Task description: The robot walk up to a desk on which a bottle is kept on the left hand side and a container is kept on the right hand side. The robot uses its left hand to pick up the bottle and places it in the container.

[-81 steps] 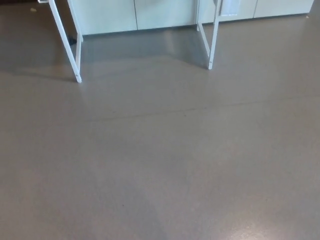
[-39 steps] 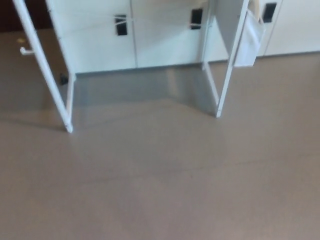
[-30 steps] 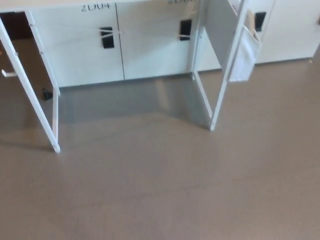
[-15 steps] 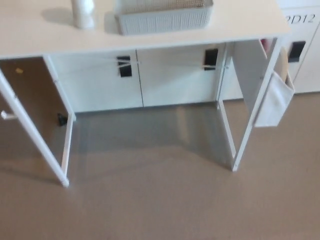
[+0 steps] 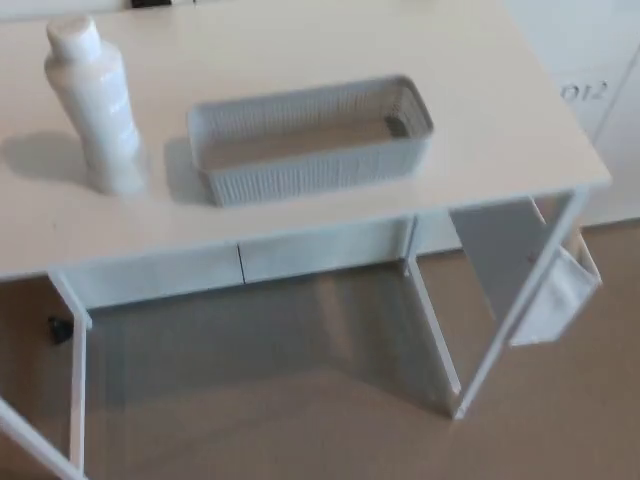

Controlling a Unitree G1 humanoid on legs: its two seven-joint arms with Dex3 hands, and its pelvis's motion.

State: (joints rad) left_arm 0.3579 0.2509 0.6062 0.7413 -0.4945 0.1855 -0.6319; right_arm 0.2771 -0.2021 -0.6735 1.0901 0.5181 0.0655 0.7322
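Approach nearly done: tabletop (image 5: 300, 225) now seen from above.

Half a second ago only its near edge was seen. The bottle (image 5: 95, 105) stands upright left of the empty container (image 5: 310, 140), apart. Neither robot hand is seen, so grasping is not begun.

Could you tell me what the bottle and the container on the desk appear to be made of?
The bottle looks like matte white plastic: opaque, smooth, with a moulded cap. The container seems to be grey plastic moulded in a woven or ribbed pattern, open-topped. The picture is slightly blurred, so neither is certain.

The desk (image 5: 480, 120) carries an upright bottle (image 5: 95, 105) beside a container (image 5: 310, 140).
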